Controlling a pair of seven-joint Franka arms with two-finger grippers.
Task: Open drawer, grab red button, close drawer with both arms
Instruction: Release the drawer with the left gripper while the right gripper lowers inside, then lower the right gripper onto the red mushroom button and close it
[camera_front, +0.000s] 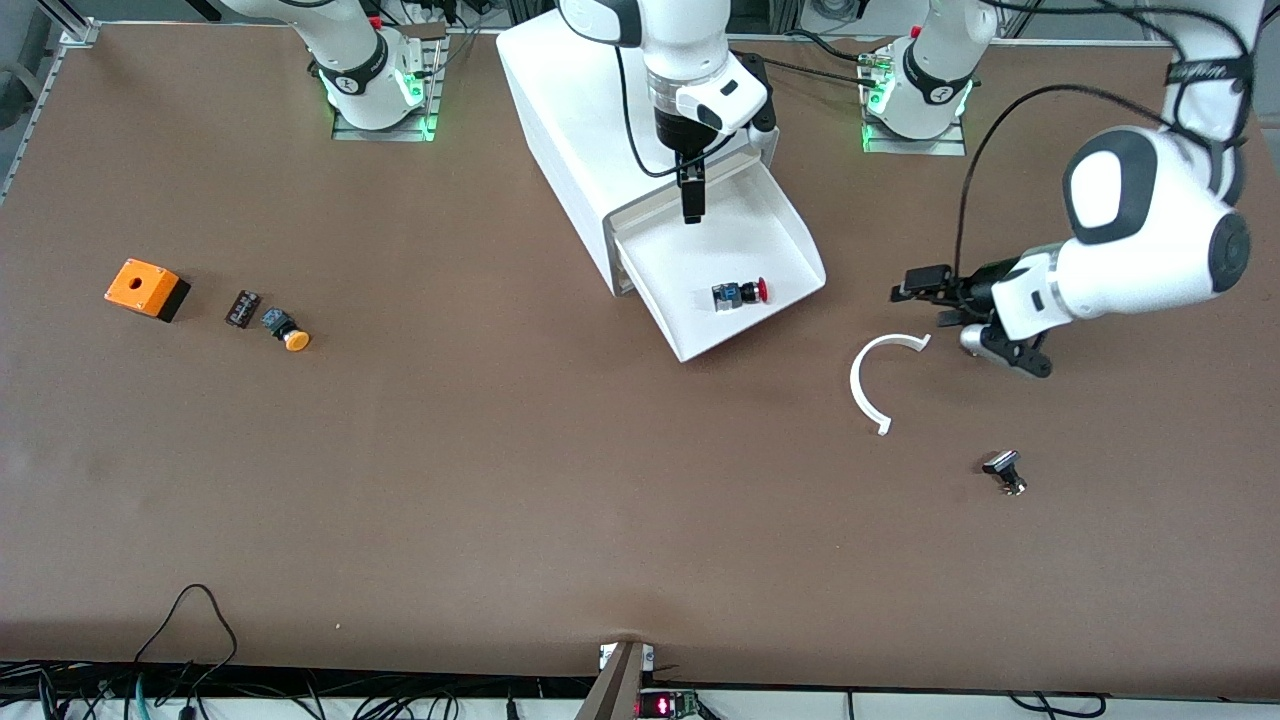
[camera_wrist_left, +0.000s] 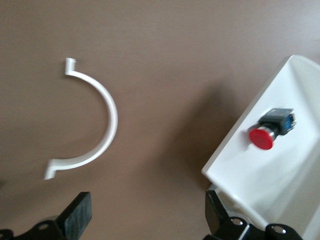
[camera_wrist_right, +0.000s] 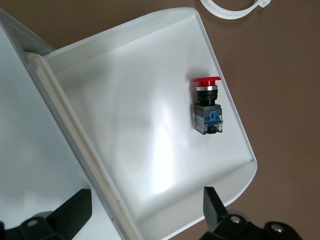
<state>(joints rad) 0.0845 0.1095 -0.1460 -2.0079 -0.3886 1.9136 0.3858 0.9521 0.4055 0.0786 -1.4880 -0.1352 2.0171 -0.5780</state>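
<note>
Brown table w/ cables along its near edge. Big white cabinet stands at the far edge between the two arm bases; its lowest drawer is pulled out toward the front cam, a wide shallow white tray. The button lies on its side in the drawer, close to the wall on the left arm's end: red mushroom cap, blue & black body, cap pointing at that wall.

Right gripper hangs over the drawer's inner end by the cabinet mouth, fingers spread, nothing in them. Left gripper is high over the table beside the drawer, toward the left arm's end, also released & empty.

White C-shaped ring lies on the table between drawer and left gripper. Small black part sits nearer the cam than the ring. Toward the right arm's end: orange box, small dark block, orange-capped button

Right wrist view shows the button's blue clip; nothing lies over it. Left wrist view shows the ring flat, apart from the drawer's wall
</note>
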